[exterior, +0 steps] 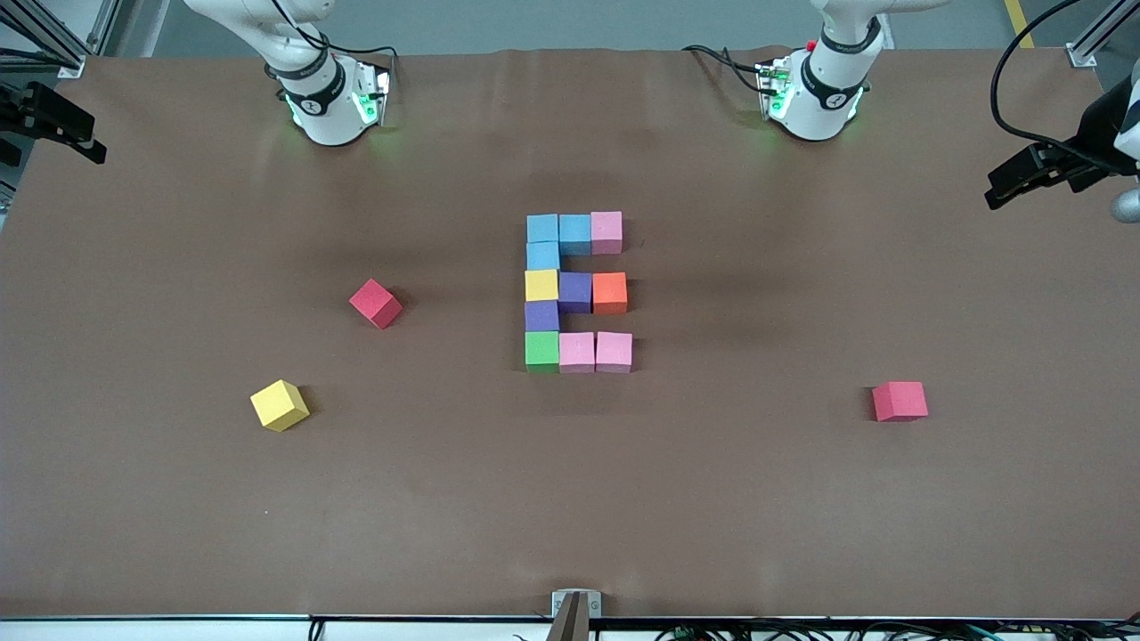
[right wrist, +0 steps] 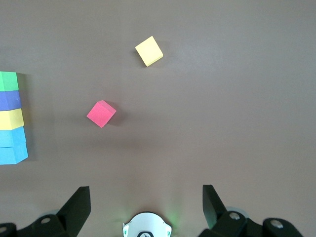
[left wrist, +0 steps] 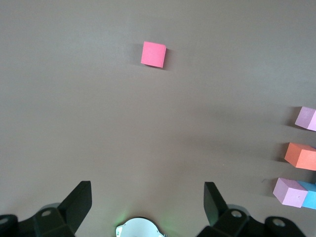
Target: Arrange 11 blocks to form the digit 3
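Note:
The blocks sit edge to edge in the middle of the table. Three light blue ones (exterior: 541, 228) and a pink one (exterior: 606, 231) form the end nearest the bases. A yellow (exterior: 541, 285), a purple (exterior: 574, 291) and an orange block (exterior: 610, 293) make the middle row. Another purple (exterior: 541, 315), a green (exterior: 541, 350) and two pink blocks (exterior: 576, 352) close the end nearest the front camera. My left gripper (left wrist: 147, 183) hangs open and empty high over bare table by its base. My right gripper (right wrist: 145, 187) does the same at its own end.
A red cube (exterior: 375, 303) and a loose yellow cube (exterior: 279, 405) lie toward the right arm's end of the table. Another red cube (exterior: 899, 401) lies toward the left arm's end. Both arm bases (exterior: 325, 98) stand along the table's back edge.

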`<state>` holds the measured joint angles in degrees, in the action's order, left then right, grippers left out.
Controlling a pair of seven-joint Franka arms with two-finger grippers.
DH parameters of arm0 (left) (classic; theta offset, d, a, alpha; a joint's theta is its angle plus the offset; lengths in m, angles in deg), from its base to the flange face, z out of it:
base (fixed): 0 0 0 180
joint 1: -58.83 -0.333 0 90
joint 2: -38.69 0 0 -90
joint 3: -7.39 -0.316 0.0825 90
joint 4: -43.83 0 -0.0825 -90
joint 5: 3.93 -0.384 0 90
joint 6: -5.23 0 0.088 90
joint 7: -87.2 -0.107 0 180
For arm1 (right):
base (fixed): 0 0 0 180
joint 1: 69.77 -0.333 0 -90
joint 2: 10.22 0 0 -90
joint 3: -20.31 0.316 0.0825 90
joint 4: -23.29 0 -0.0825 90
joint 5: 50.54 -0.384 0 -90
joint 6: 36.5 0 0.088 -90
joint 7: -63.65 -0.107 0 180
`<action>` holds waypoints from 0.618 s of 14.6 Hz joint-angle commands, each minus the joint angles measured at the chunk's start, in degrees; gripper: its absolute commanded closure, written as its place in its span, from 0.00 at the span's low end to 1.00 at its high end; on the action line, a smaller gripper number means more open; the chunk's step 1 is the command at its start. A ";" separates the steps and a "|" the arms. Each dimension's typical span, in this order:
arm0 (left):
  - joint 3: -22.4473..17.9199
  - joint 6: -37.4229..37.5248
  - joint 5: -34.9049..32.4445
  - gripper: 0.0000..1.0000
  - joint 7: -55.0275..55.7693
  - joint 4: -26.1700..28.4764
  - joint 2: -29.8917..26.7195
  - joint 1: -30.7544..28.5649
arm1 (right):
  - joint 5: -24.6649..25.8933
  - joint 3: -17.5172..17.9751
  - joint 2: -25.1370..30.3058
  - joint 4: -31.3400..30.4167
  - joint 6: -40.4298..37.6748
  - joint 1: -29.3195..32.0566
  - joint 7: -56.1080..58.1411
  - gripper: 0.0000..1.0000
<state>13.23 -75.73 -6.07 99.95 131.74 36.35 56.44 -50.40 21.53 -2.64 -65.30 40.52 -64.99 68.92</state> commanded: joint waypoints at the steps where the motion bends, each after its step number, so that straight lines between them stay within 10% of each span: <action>1: -0.65 -0.34 1.27 0.00 -5.51 0.95 -1.01 0.20 | -0.76 0.54 0.86 -1.32 0.59 0.84 0.80 0.00; 9: -0.38 -0.68 3.20 0.00 -9.14 0.87 -0.39 -0.07 | -0.76 0.54 0.95 -1.49 0.41 0.67 0.80 0.00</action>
<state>13.15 -75.77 -3.98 92.47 132.14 36.36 56.46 -50.42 21.59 -2.64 -65.62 40.52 -64.99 68.94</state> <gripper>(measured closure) 0.000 0.000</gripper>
